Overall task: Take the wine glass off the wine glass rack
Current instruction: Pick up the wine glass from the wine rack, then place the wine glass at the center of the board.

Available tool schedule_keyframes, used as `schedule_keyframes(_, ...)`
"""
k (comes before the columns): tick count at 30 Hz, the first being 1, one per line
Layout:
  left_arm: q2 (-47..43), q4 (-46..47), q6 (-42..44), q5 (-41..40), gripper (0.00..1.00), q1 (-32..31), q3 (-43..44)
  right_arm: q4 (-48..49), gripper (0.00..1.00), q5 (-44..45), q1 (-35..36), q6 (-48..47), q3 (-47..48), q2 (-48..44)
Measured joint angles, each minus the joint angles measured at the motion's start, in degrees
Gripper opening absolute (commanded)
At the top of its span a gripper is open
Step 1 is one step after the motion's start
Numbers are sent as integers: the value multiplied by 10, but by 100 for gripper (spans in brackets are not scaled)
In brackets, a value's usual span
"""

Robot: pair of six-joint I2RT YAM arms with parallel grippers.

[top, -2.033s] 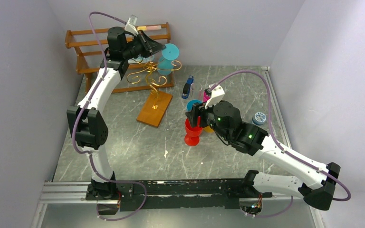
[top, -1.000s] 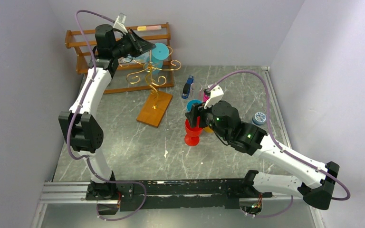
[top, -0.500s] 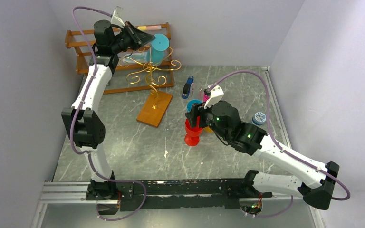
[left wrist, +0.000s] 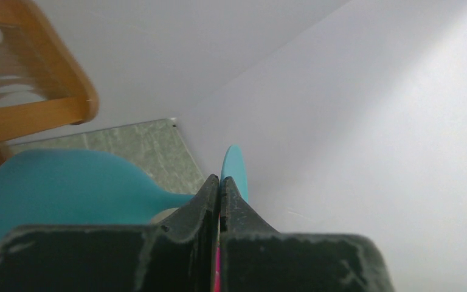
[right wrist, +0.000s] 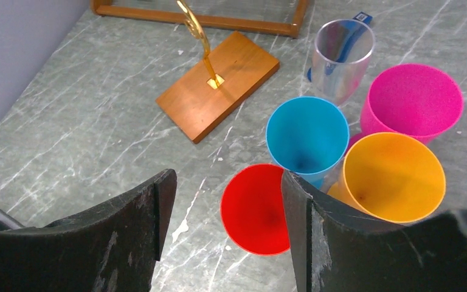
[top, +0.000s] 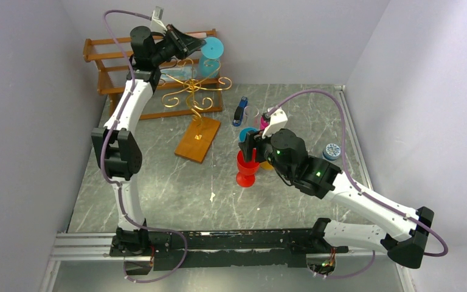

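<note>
A teal wine glass [top: 210, 56] hangs tilted at the top of the gold wire wine glass rack [top: 193, 92], just above its upper scrolls. My left gripper [top: 193, 45] is shut on its stem. In the left wrist view the shut jaws [left wrist: 220, 182] have the teal bowl [left wrist: 61, 188] to their left and the teal foot [left wrist: 235, 167] edge-on just beyond the tips. The rack's wooden base [top: 198, 139] lies on the table. My right gripper [top: 249, 145] hovers open over a red glass [right wrist: 256, 210], holding nothing.
A brown slatted shelf rack [top: 106, 64] stands against the back wall behind the left arm. Blue [right wrist: 307, 132], orange [right wrist: 394, 176], pink [right wrist: 415, 100] and clear [right wrist: 343, 56] glasses cluster beside the red one. A dark blue object [top: 239, 112] and a blue-white lid [top: 331, 150] lie nearby.
My left gripper has carried the teal glass up from among the rack's scrolls, first leftward, then back to the right. The right arm has not moved.
</note>
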Motion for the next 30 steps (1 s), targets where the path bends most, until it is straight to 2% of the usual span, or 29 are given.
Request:
schedule_keyframes(6, 16, 23, -16, 16, 5, -40, 30, 9, 72, 16, -30, 4, 7, 3)
schedule_keyframes(12, 16, 36, -18, 34, 5, -79, 42, 33, 72, -50, -169, 41, 19, 2)
schedule_keyframes(19, 12, 30, -1, 53, 5, -111, 40, 62, 72, -146, -247, 85, 29, -4)
schedule_keyframes(24, -28, 12, 27, 59, 5, -134, 7, 90, 73, -211, -289, 119, 29, -16)
schedule_keyframes(30, -133, 15, 49, 63, 5, -166, -95, 130, 72, -271, -301, 143, 38, -41)
